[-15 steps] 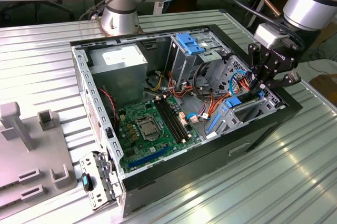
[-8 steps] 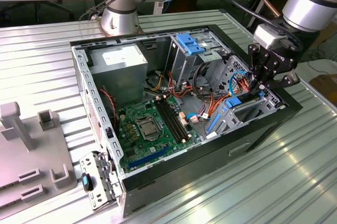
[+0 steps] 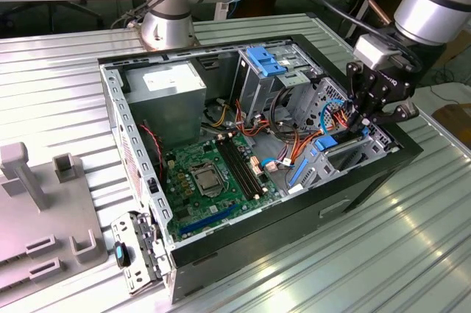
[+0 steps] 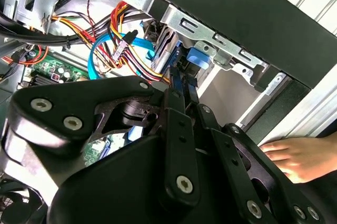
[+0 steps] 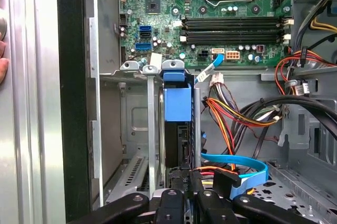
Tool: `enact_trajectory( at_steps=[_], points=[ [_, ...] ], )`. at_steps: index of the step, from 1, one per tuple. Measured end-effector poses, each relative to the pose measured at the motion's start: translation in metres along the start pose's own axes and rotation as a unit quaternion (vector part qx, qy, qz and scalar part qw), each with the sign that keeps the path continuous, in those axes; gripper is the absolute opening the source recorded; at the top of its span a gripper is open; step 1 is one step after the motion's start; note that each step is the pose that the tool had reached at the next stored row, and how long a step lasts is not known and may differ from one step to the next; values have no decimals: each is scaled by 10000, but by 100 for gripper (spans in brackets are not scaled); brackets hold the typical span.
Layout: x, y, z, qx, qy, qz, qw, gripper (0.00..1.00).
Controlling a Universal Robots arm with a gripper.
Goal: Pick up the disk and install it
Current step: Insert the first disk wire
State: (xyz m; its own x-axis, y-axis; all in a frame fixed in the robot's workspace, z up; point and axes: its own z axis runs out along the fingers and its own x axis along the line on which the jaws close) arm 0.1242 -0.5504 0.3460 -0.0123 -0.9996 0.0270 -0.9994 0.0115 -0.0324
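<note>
You are looking at one open computer case [image 3: 353, 180] lying on its side on a ribbed metal desk [image 3: 412, 254], with one green motherboard [image 3: 213, 173] showing inside. One robot arm is reaching down into the end of the case on the exterior view's right, and its one black claw [image 3: 358, 123] is sitting low among the drive cages there.

The claw's fingers are drawn close together and are pinching the near edge of the disk [image 5: 177, 129], one on each face, as both wrist views show. The disk is standing on edge inside a metal drive bay [image 5: 137, 129], with its bright blue carrier [image 5: 177, 103] facing the first wrist camera and the dark drive body below it. In the second wrist view the blue carrier [image 4: 197, 58] is lying just under the bay's metal rail.

One bundle of red, yellow and orange wires [image 5: 226, 116] is running just beside the disk, and one flat blue cable [image 5: 237, 168] is curving close to the claw.

One person's hand [image 4: 300, 155] is resting on the desk outside the case wall.
</note>
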Motion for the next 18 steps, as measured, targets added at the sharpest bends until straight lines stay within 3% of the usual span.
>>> enact_trajectory(
  at_steps=[18],
  points=[
    [1,-1,-33,-1,-13,44,10000,16]
  ],
)
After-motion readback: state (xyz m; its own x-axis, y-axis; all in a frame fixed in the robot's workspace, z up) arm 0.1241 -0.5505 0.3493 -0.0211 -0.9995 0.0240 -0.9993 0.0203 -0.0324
